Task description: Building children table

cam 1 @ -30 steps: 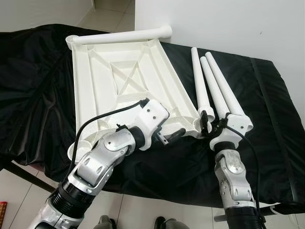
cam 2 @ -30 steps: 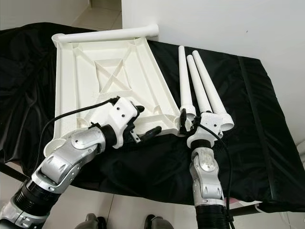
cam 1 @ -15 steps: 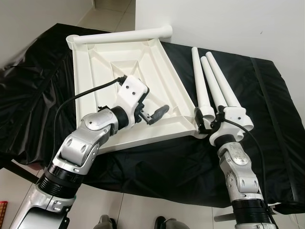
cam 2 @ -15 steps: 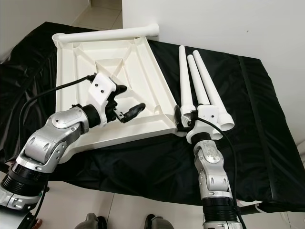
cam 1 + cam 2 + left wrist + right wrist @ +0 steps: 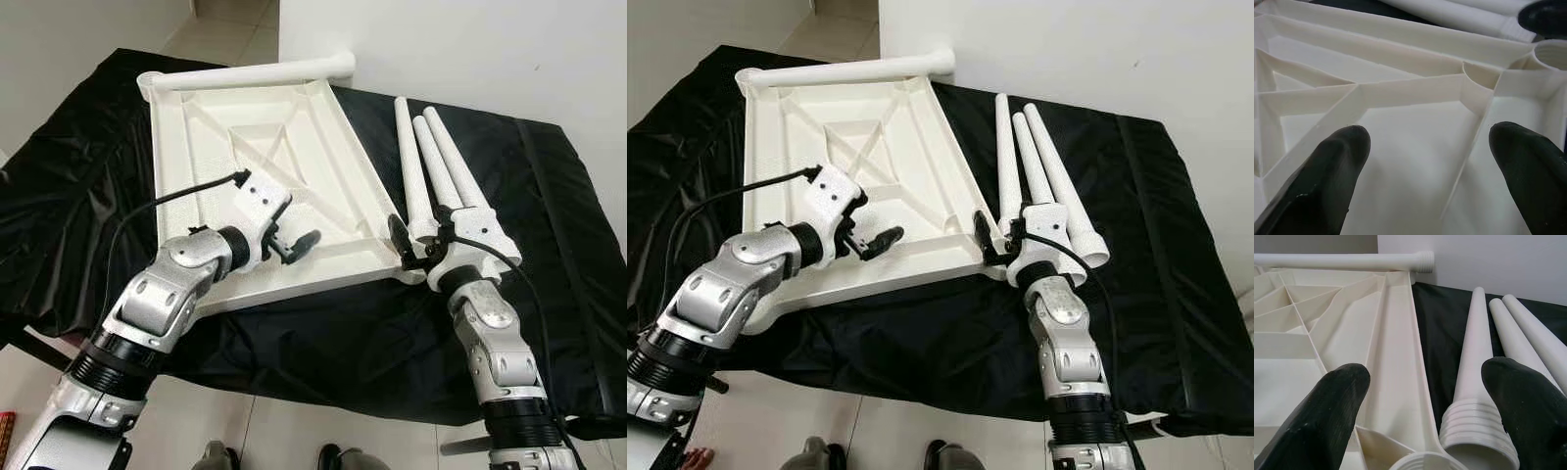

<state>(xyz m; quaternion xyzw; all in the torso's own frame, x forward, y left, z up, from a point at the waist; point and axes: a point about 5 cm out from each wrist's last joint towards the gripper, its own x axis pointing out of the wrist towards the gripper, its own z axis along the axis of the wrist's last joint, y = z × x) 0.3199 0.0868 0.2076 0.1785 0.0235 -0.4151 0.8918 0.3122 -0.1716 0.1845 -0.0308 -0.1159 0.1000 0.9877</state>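
At the left we see our left tool hanging over the white tabletop panel, which lies upside down with its ribs facing up on the worktop covered by black cloth. The two black fingers stand apart and hold nothing; in the left wrist view they frame one ribbed cell, and the corner socket shows beyond them. One leg lies along the far edge of the panel, at about 12 o'clock from this tool, its long axis running across from left to right. We can tell that it is not yet screwed into its far corner.

Moving to the right, the near right corner socket of the panel is the place which matters. Our right tool is just over this corner, fingers also apart and empty. In the right wrist view one finger is over the panel side and the other finger is over the threaded ends of the legs.

Further right, three loose legs lie side by side on the cloth, just beside the right edge of the panel. Their long axes run from about 12 o'clock, slightly toward 11, down to 5 o'clock, with the thick threaded ends toward us. So we judge the right arm is clearly the nearer one: the closest leg has its threaded end almost under this tool, and the empty socket is just beside it at about 9 o'clock.
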